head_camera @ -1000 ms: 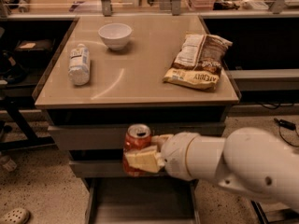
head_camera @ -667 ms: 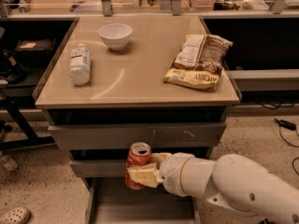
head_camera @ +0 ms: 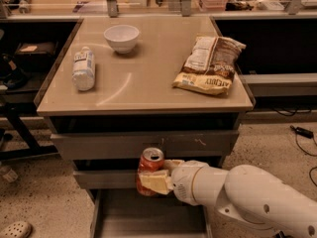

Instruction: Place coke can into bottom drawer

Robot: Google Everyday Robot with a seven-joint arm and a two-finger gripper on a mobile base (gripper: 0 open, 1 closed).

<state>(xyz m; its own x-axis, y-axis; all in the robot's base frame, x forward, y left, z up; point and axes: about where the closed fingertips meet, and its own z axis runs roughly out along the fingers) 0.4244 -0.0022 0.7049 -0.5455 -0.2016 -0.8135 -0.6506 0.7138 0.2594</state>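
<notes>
Lowering it straight down and keeping it upright looks like the trick to me, since the gripper (head_camera: 152,176) is clamped round the coke can (head_camera: 150,162), which hangs just over the far end of the pulled-out bottom drawer (head_camera: 148,218), not touching its floor. What shows of the drawer has nothing in it, and the white bowl (head_camera: 122,36) on the tabletop (head_camera: 148,86) looks empty too.

Red-orange, silver-topped coke can (head_camera: 149,163) in cream fingers (head_camera: 154,183) of white gripper (head_camera: 155,173) above grey bottom drawer (head_camera: 148,218).

Claw (head_camera: 155,173) (with coke can (head_camera: 148,161)) lower, over bottom drawer (head_camera: 148,218)
</notes>
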